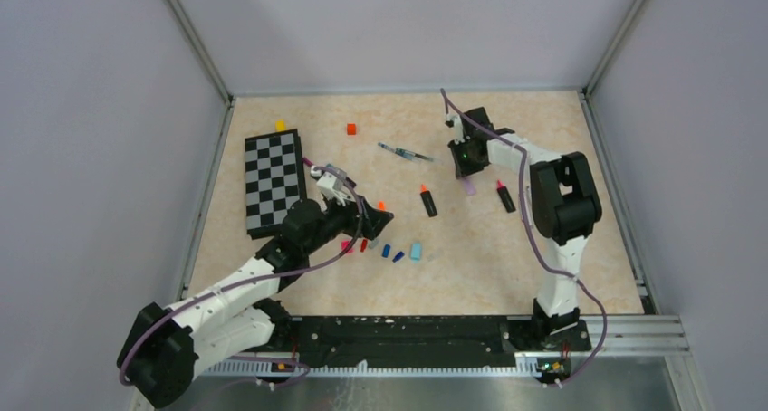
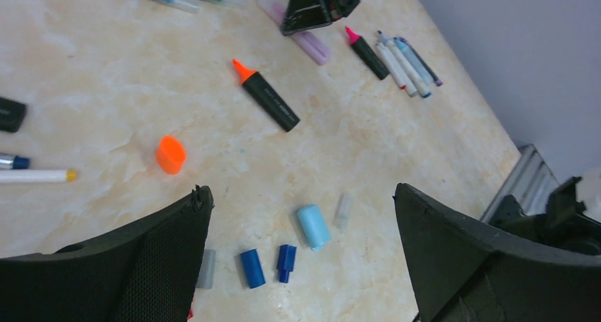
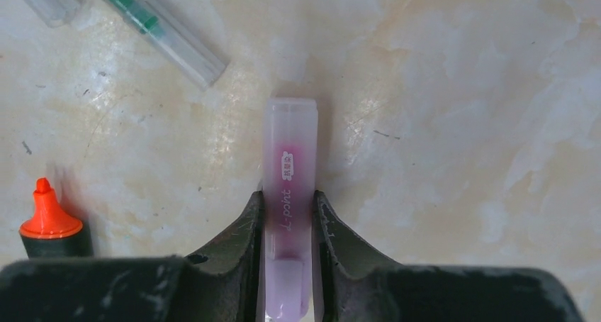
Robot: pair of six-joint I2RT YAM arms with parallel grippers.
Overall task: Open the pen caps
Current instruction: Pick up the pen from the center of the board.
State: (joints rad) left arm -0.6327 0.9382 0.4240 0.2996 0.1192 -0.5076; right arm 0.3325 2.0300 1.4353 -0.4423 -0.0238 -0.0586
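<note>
One pale purple pen (image 3: pixel 290 137) is the business right now. It lies flat on the counter (image 1: pixel 507 257), right of middle toward the far side. The right hand (image 3: pixel 289 203) is closed on its barrel, a finger pressed against each long side.

- Cap: the wrist end, with the pale purple clip, reads as the cap, on. I can't be sure which end uncaps.
- Handling: light, stiff, smooth plastic, likely slick between the pads. It is flat-sided, so it shouldn't roll. I'd judge the cap a snug push fit that wants a straight pull along the barrel.
- Hold: the grip sits toward the wrist end, which leaves the clear end open for a second hold.

Left hand (image 2: pixel 301 189) hangs wide open, holding nothing, well apart from the purple pen. Below it is a scatter of loose caps (image 2: pixel 251 268), with a light blue cap (image 2: pixel 312 227) among them and an orange cap (image 2: pixel 171 154) off to one side.

Around the right hand:
- An orange-tipped black highlighter (image 2: pixel 268 96) lies near, uncapped.
- A pink-tipped black highlighter (image 2: pixel 367 52) lies on the other side.
- Two clear pens (image 3: pixel 156 28) lie beyond.

None of these touches the gripped pen. The checkerboard (image 1: pixel 273 181) at far left is out of the way.
</note>
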